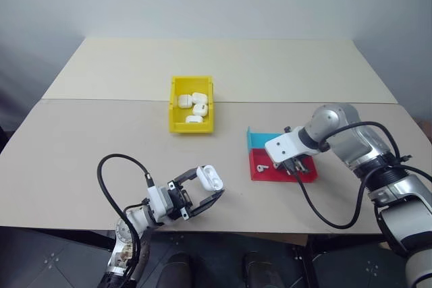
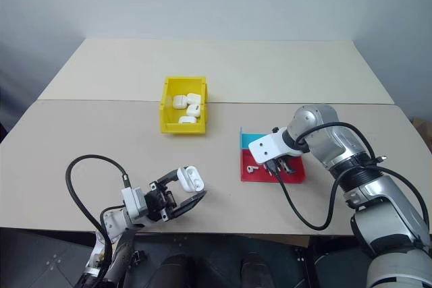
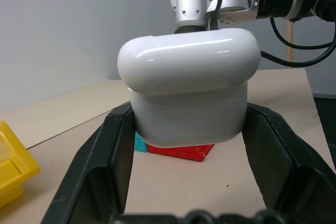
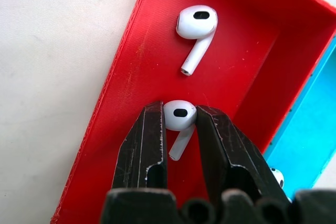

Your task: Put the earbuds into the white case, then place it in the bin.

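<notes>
The earbud (image 4: 179, 116) I'm after lies in the red half of the red and blue tray (image 4: 126, 98), its head pinched between my right gripper's (image 4: 180, 124) black fingers and its stem running back toward the wrist. A second earbud (image 4: 195, 31) lies just beyond it on the same red floor. The right arm reaches steeply down into the tray. Well to the tray's left, my left gripper (image 1: 202, 190) is clamped on the white case (image 1: 210, 178), lid flipped up. The yellow bin (image 1: 172, 109), already holding several cases, stands beyond the tray's left corner.
</notes>
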{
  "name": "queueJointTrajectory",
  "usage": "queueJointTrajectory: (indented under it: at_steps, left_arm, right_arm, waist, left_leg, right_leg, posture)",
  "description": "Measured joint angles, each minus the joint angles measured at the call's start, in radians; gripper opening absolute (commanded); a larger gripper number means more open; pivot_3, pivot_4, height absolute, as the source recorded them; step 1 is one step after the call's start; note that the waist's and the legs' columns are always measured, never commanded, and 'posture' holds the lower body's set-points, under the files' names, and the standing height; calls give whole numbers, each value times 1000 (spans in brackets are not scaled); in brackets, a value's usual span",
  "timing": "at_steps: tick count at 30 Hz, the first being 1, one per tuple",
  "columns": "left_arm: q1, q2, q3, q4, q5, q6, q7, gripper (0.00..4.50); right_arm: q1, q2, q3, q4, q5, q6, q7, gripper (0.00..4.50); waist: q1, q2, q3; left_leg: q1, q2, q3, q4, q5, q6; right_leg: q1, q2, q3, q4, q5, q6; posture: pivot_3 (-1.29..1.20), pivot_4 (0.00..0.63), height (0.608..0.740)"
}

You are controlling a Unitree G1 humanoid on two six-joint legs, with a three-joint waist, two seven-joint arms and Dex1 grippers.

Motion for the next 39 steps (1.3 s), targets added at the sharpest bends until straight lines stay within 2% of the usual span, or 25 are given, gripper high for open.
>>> queueJointTrajectory:
  at_steps: [6, 11, 12, 14, 17, 20, 23, 25, 32, 39]
  left_arm:
    - [-30, -10, -1, 21, -42, -1, -41, 2777]
    - [-53, -21, 7, 20, -138, 21, -97, 2777]
    - [-60, -25, 11, 15, -165, 30, -112, 2777]
    - [-76, -7, 17, -14, -225, 104, -130, 2777]
    - [-93, 44, 34, -59, -311, 207, -183, 2777]
    - [-111, 89, 48, -61, -344, 279, -253, 2777]
    - [-171, 112, 47, -55, -339, 345, -294, 2777]
    - [-207, 117, 47, -54, -332, 374, -305, 2777]
    - [-290, 98, 47, -33, -290, 406, -342, 2777]
    - [-284, 100, 52, -44, -269, 428, -346, 2777]
  right_arm:
    - [44, -64, -98, -143, 86, 111, 7, 637]
    - [97, -104, -328, -299, 304, 289, -14, 637]
    - [106, -92, -388, -323, 365, 327, -36, 637]
    - [153, 9, -585, -384, 541, 408, -138, 637]
    - [262, 129, -761, -484, 738, 414, -235, 637]
    - [370, 231, -810, -572, 880, 399, -282, 637]
    - [405, 331, -804, -653, 982, 377, -347, 637]
    - [411, 355, -784, -679, 1000, 351, -366, 637]
    - [422, 417, -598, -661, 934, 244, -380, 637]
    - [422, 422, -516, -608, 888, 148, -355, 637]
  waist:
    - [2, 0, 0]
    - [2, 0, 0]
    - [2, 0, 0]
    - [-1, -1, 0]
    - [1, -2, 0]
    - [0, -1, 0]
    - [-1, -1, 0]
    - [-2, -1, 0]
    - [-2, -1, 0]
    - [-2, -1, 0]
  left_leg:
    - [-1, 0, 0, 0, 0, 0]
    - [-1, 0, 0, 0, 0, 0]
    - [0, 0, -1, 0, 0, 0]
    - [-1, 1, -2, 0, 0, 0]
    - [-1, 3, -3, -1, 0, 1]
    - [-1, 3, -2, -1, 0, 1]
    - [0, 3, -2, 0, 0, 1]
    - [0, 4, -2, 0, 0, 1]
    - [-1, 4, -3, -1, 0, 1]
    - [-1, 4, -3, -1, 0, 1]
  right_leg:
    - [0, 0, 0, 0, 0, 0]
    - [0, 0, 0, 0, 0, 0]
    - [0, 0, -1, 0, 0, 0]
    - [1, 2, -1, 0, 0, -1]
    - [1, 3, -2, -1, 0, -1]
    - [0, 4, -1, 0, 0, -1]
    - [1, 5, -1, 1, 1, -1]
    - [1, 5, -1, 0, 1, -1]
    - [0, 6, -1, 0, 1, -2]
    - [0, 6, -1, 0, 1, -2]
  posture:
    - [0, 150, 740]
    - [0, 150, 740]
    - [0, 150, 740]
    - [0, 150, 740]
    - [0, 150, 740]
    - [0, 150, 740]
    - [0, 150, 740]
    - [0, 150, 740]
    - [0, 150, 740]
    - [0, 150, 740]
